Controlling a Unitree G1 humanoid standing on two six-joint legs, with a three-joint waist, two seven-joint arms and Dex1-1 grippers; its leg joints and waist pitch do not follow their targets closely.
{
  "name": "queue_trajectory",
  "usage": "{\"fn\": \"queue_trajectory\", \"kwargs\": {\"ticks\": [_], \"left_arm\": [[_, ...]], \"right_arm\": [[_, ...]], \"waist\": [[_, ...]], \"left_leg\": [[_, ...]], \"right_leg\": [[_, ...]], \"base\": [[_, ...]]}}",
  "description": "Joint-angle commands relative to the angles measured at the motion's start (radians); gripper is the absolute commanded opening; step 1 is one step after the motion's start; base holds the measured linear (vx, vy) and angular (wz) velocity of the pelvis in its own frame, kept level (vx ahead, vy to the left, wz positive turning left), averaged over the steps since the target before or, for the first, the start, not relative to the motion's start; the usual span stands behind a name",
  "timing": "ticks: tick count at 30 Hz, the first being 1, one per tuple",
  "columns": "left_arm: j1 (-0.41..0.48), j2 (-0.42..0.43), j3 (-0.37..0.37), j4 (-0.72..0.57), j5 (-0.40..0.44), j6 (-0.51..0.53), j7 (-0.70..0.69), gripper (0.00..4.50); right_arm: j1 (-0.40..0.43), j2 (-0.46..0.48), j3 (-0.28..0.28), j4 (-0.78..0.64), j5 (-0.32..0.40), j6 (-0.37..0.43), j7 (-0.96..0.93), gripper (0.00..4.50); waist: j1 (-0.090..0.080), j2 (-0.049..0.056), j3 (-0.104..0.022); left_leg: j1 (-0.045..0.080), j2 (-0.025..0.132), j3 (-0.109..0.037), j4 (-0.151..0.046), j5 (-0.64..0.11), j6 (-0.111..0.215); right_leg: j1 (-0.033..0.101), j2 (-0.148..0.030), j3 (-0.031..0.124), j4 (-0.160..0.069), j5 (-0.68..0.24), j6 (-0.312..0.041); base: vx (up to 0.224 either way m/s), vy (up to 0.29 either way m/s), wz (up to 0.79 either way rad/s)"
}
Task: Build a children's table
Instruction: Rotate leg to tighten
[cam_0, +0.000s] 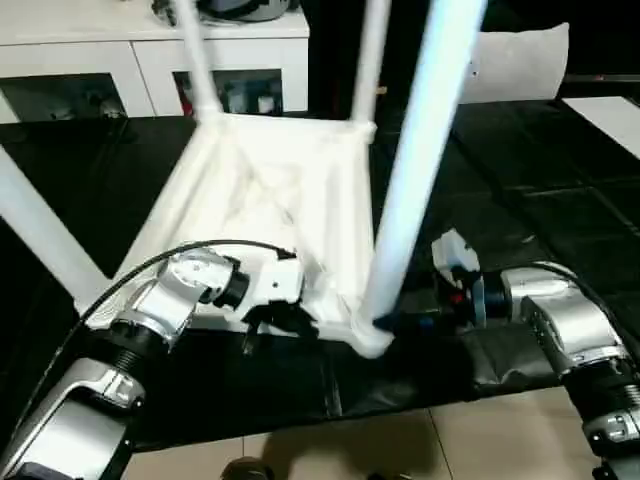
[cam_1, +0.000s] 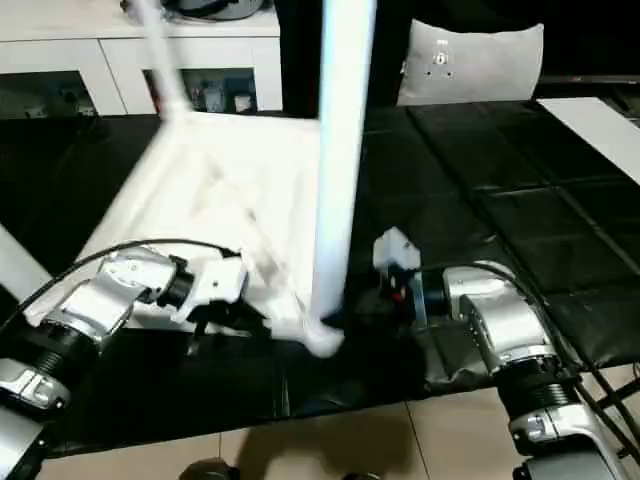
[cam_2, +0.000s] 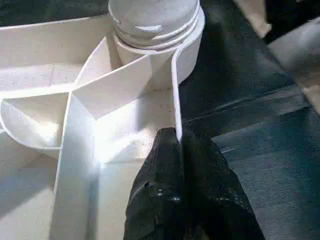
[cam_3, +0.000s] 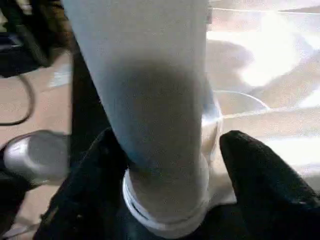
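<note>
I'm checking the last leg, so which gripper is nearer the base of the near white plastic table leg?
Right. The right gripper straddles the base of the near white round plastic leg, a finger either side. The left gripper pinches the white tabletop's edge wall beside that corner socket.

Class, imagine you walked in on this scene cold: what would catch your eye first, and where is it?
First, the children's table, lying upside down on the dark mat with its white legs sticking up; the nearest leg rises from the front corner socket. Next, the robot's two silver arms: the left tool is shut on the tabletop's thin rim wall, and the right tool straddles the base of that near leg.
</note>
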Motion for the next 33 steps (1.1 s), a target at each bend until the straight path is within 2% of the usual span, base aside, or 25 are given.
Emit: {"fn": "queue_trajectory", "kwargs": {"ticks": [1, 8, 12, 16, 18, 20, 22, 23, 24, 25, 26, 28, 29, 30, 31, 32, 33], "left_arm": [[-0.032, -0.01, -0.03, -0.03, -0.005, -0.035, -0.049, 0.0], [-0.039, -0.018, -0.028, -0.013, -0.008, -0.051, -0.062, 0.0], [-0.032, -0.018, -0.021, -0.017, -0.015, -0.037, -0.062, 0.0], [-0.02, -0.029, 0.004, -0.038, -0.026, 0.047, -0.01, 0.0], [-0.014, -0.042, 0.02, -0.055, -0.035, 0.104, 0.024, 0.0], [-0.005, -0.053, 0.033, -0.076, -0.047, 0.157, 0.048, 0.0], [0.005, -0.072, 0.043, -0.1, -0.051, 0.203, 0.09, 0.0], [0.017, -0.101, 0.053, -0.126, -0.048, 0.252, 0.151, 0.0], [0.021, -0.111, 0.056, -0.133, -0.045, 0.266, 0.172, 0.0], [0.02, -0.126, 0.059, -0.131, -0.036, 0.279, 0.204, 0.0], [0.017, -0.144, 0.063, -0.127, -0.025, 0.294, 0.242, 0.0], [0.001, -0.201, 0.076, -0.11, -0.007, 0.342, 0.342, 0.0], [-0.001, -0.209, 0.078, -0.109, -0.004, 0.351, 0.356, 0.0], [-0.009, -0.242, 0.086, -0.102, 0.005, 0.379, 0.414, 0.0], [-0.012, -0.253, 0.089, -0.101, 0.008, 0.391, 0.434, 0.0], [-0.019, -0.275, 0.093, -0.093, 0.017, 0.401, 0.473, 0.0], [-0.024, -0.287, 0.096, -0.087, 0.019, 0.405, 0.493, 0.0]], "right_arm": [[-0.011, -0.006, 0.003, -0.011, 0.013, 0.0, 0.018, 2.85], [-0.018, 0.009, -0.001, 0.003, 0.034, 0.032, 0.052, 2.21], [-0.011, 0.017, -0.013, -0.003, 0.062, 0.067, 0.055, 2.01], [0.002, 0.038, -0.039, -0.021, 0.073, 0.114, -0.004, 1.96], [0.002, 0.057, -0.045, -0.015, 0.041, 0.128, -0.093, 1.96], [-0.003, 0.079, -0.053, -0.002, 0.005, 0.148, -0.198, 1.96], [-0.01, 0.114, -0.075, 0.014, -0.019, 0.157, -0.31, 1.96], [-0.016, 0.157, -0.099, 0.026, -0.044, 0.177, -0.441, 1.95], [-0.017, 0.17, -0.106, 0.028, -0.052, 0.185, -0.481, 1.95], [-0.019, 0.187, -0.112, 0.03, -0.061, 0.199, -0.525, 1.95], [-0.022, 0.206, -0.119, 0.033, -0.071, 0.214, -0.576, 1.95], [-0.043, 0.264, -0.139, 0.061, -0.099, 0.222, -0.726, 1.94], [-0.046, 0.273, -0.143, 0.065, -0.102, 0.222, -0.748, 1.93], [-0.058, 0.303, -0.153, 0.082, -0.115, 0.209, -0.818, 1.93], [-0.061, 0.314, -0.157, 0.087, -0.12, 0.205, -0.842, 1.93], [-0.067, 0.334, -0.167, 0.101, -0.12, 0.188, -0.877, 1.93], [-0.07, 0.343, -0.172, 0.108, -0.118, 0.178, -0.89, 2.28]], "waist": [[-0.007, -0.001, -0.08], [-0.011, -0.002, -0.082], [-0.011, -0.001, -0.082], [-0.011, -0.001, -0.08], [-0.014, -0.002, -0.078], [-0.018, -0.004, -0.074], [-0.028, -0.005, -0.071], [-0.044, -0.004, -0.067], [-0.052, -0.004, -0.067], [-0.066, -0.008, -0.065], [-0.076, -0.003, -0.065], [-0.092, 0.0, -0.068], [-0.1, 0.001, -0.072], [-0.103, 0.001, -0.073], [-0.107, 0.006, -0.071], [-0.111, 0.001, -0.071], [-0.109, 0.001, -0.072]], "left_leg": [[0.007, 0.025, 0.001, -0.066, -0.187, 0.059], [0.006, 0.024, 0.001, -0.065, -0.171, 0.06], [0.007, 0.025, 0.0, -0.065, -0.172, 0.057], [0.007, 0.024, 0.001, -0.065, -0.174, 0.054], [0.008, 0.024, 0.001, -0.067, -0.188, 0.042], [0.009, 0.018, 0.0, -0.068, -0.199, 0.033], [0.005, 0.015, -0.003, -0.07, -0.212, 0.021], [0.007, 0.01, -0.006, -0.071, -0.231, 0.009], [0.007, 0.011, -0.007, -0.071, -0.239, 0.002], [0.005, 0.004, -0.008, -0.068, -0.249, 0.005], [0.007, 0.003, -0.01, -0.069, -0.26, 0.009], [0.013, 0.005, -0.01, -0.069, -0.26, 0.011], [0.006, 0.008, -0.014, -0.073, -0.25, 0.015], [0.005, 0.008, -0.014, -0.073, -0.249, 0.021], [0.008, 0.009, -0.013, -0.074, -0.257, 0.024], [0.02, 0.005, -0.008, -0.067, -0.269, 0.031], [0.02, 0.005, -0.008, -0.068, -0.264, 0.035]], "right_leg": [[0.071, -0.065, 0.046, -0.07, -0.335, -0.156], [0.072, -0.062, 0.045, -0.067, -0.312, -0.163], [0.072, -0.063, 0.045, -0.067, -0.312, -0.165], [0.072, -0.062, 0.045, -0.067, -0.322, -0.165], [0.071, -0.064, 0.044, -0.07, -0.356, -0.156], [0.069, -0.063, 0.041, -0.079, -0.422, -0.131], [0.071, -0.065, 0.037, -0.085, -0.488, -0.1], [0.069, -0.065, 0.029, -0.1, -0.563, -0.066], [0.07, -0.066, 0.028, -0.1, -0.573, -0.062], [0.073, -0.063, 0.02, -0.11, -0.608, -0.04], [0.074, -0.063, 0.015, -0.118, -0.631, -0.024], [0.073, -0.064, 0.011, -0.121, -0.598, -0.038], [0.081, -0.064, 0.008, -0.115, -0.557, -0.051], [0.082, -0.063, 0.007, -0.117, -0.546, -0.051], [0.077, -0.064, 0.009, -0.117, -0.538, -0.06], [0.07, -0.064, 0.009, -0.123, -0.528, -0.076], [0.071, -0.064, 0.011, -0.12, -0.518, -0.081]], "base": [[0.0, 0.0, 0.0], [0.0, 0.0, 0.0], [0.0, 0.0, 0.0], [0.0, 0.0, 0.0], [0.0, 0.0, 0.0], [0.0, 0.0, 0.0], [0.0, 0.0, 0.0], [0.0, 0.0, 0.0], [0.0, 0.0, 0.0], [0.0, 0.0, 0.0], [0.0, 0.0, 0.0], [0.0, 0.0, 0.0], [0.0, 0.0, 0.0], [0.0, 0.0, 0.0], [0.0, 0.0, 0.0], [0.0, 0.0, 0.0], [0.0, 0.0, 0.0]]}}
